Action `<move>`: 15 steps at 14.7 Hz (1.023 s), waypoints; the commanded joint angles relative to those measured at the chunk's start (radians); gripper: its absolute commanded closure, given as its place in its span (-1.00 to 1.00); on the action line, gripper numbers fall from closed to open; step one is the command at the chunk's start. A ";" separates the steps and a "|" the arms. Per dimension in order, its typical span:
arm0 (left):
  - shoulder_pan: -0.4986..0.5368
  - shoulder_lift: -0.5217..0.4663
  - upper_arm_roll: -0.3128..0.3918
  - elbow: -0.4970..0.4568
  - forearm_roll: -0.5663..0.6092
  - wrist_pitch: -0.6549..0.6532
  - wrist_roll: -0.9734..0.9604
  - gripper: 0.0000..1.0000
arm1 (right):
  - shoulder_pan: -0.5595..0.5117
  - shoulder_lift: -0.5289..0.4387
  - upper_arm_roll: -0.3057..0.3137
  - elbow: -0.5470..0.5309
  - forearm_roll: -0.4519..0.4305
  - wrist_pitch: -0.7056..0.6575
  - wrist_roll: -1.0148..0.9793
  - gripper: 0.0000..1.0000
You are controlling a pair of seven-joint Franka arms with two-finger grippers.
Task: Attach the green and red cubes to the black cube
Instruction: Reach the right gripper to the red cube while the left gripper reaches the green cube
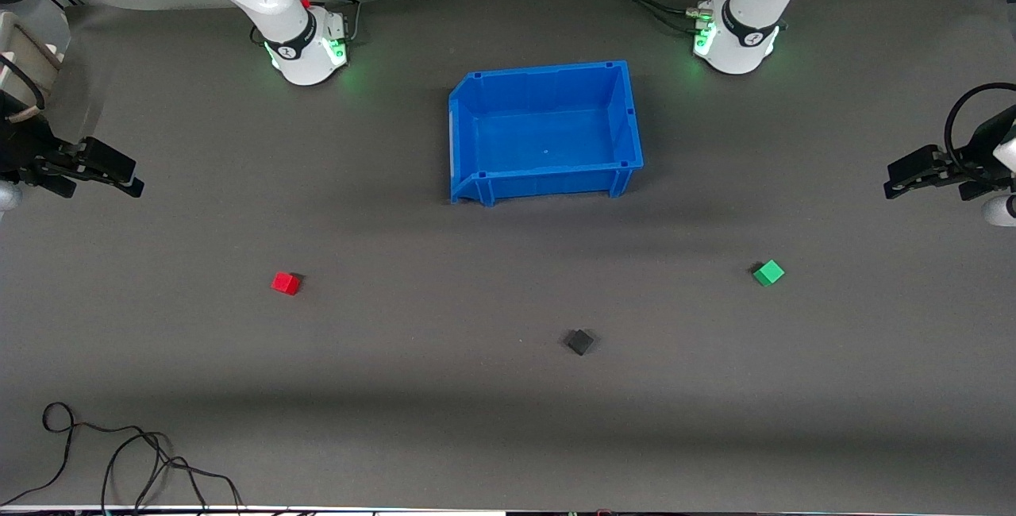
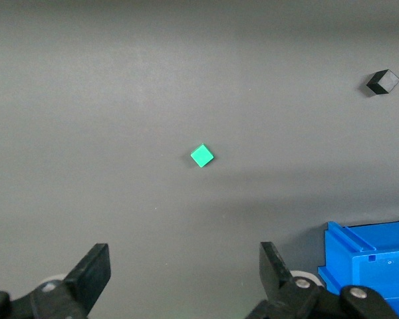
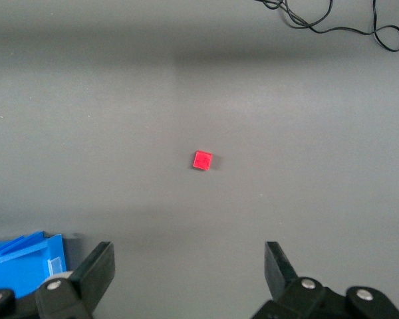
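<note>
1. Nothing's been picked up yet. The black cube [image 1: 580, 341] sits alone on the desk [image 1: 444, 421], nearer the front camera than the blue bin [image 1: 545, 129] and roughly between the two coloured cubes.
2. The green cube [image 1: 768, 272] is toward the left arm's end of the desk, the red cube [image 1: 286, 283] toward the right arm's end. Both are well apart from the black one and a bit farther from the front camera than it.
3. The left tool [image 2: 185, 269] hangs up high over its end of the desk with its fingers spread wide and nothing between them. Its wrist view has the green cube almost dead centre ahead of it.
4. The right tool [image 3: 189, 268] is the same deal: wide open, empty, up over its own end, red cube centred in its wrist view.
5. So the step in hand looks like the first reach. I'd drop straight down on each cube.
6. The green and black cubes sit rotated like diamonds, so turn the wrist to land the fingers on flat faces, not corners.
7. Grip the sides that leave a mating face exposed, or the cube can't press onto the black one.
8. The black cube is loose, so it'll probably skid when pushed. Pressing from both sides at once should brace it.
</note>
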 commanded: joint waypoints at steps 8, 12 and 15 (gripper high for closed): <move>0.004 0.051 0.006 0.000 0.011 0.003 -0.144 -0.99 | 0.008 0.055 -0.004 0.045 -0.007 -0.015 -0.018 -1.00; 0.039 0.103 0.017 -0.020 0.012 0.034 -0.218 -0.99 | 0.008 0.065 -0.003 0.039 -0.008 -0.015 -0.021 -1.00; 0.078 0.112 0.017 -0.076 -0.003 0.075 -0.269 -0.99 | 0.010 0.114 -0.003 0.036 -0.010 -0.015 -0.021 -1.00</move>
